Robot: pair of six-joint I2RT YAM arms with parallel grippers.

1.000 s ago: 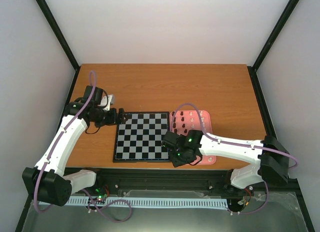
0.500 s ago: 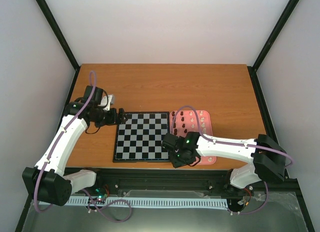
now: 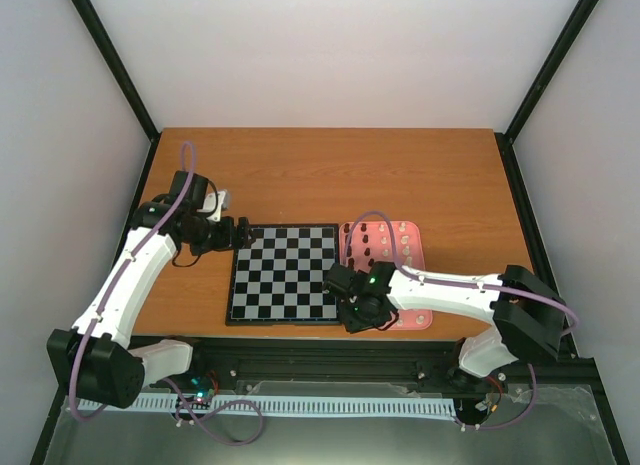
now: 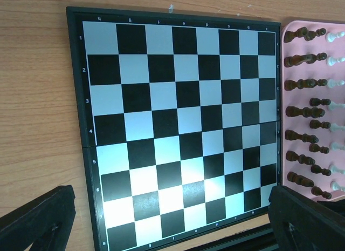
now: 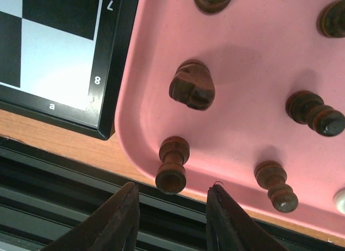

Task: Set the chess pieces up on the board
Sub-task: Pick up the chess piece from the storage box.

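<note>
The board (image 3: 283, 273) lies with no pieces on it; it also fills the left wrist view (image 4: 178, 127). The chess pieces stand in a pink tray (image 3: 412, 247) right of it, dark ones (image 4: 299, 59) beside cream ones (image 4: 334, 38). My right gripper (image 3: 365, 307) is open over the tray's near left corner. In the right wrist view its fingertips (image 5: 129, 191) flank a dark piece (image 5: 172, 164) at the tray rim without touching it, gripper (image 5: 172, 194). My left gripper (image 3: 240, 233) is open and empty at the board's far left corner, also shown in its own view (image 4: 172, 224).
More dark pieces stand near the flanked one in the tray (image 5: 253, 73): a knight (image 5: 192, 85) and two small ones (image 5: 315, 113) (image 5: 275, 186). The board's corner (image 5: 54, 46) lies just left. A black rail (image 3: 330, 360) runs along the table's near edge.
My right arm's elbow and base link have swung slightly left; the right gripper has stayed over the tray's near left corner. The left arm has barely moved.
</note>
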